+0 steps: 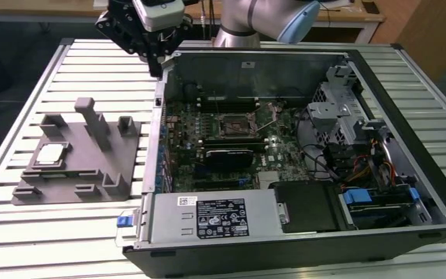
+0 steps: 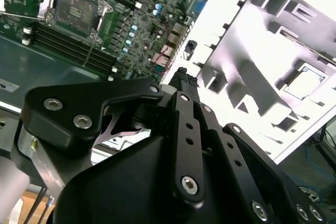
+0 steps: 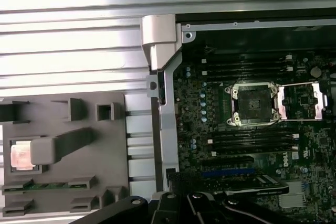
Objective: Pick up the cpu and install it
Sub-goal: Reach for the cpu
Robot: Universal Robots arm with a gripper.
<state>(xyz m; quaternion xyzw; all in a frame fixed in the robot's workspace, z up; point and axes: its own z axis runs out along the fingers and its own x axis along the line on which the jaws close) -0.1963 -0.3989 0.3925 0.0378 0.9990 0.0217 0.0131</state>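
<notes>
The cpu (image 1: 50, 154) is a small square chip with a pale metal top. It lies in a recess of the grey moulded fixture (image 1: 91, 174) on the exterior view's left; it also shows as the cpu (image 2: 307, 82) and, partly behind an upright block, the cpu (image 3: 21, 156). My gripper (image 1: 155, 68) hangs above the case's far corner, well away from the chip. Its black fingers meet at the tips, gripper (image 2: 182, 74), with nothing between them. On the motherboard (image 1: 231, 145) the socket (image 1: 238, 124) stands open, its metal frame flipped aside from the socket (image 3: 254, 103).
The open computer case (image 1: 378, 75) lies on a slatted metal table (image 1: 68, 232). Inside it are a drive cage (image 1: 335, 110), cables and the power supply (image 1: 215, 215). The fixture's upright blocks (image 1: 87, 113) stand near the chip.
</notes>
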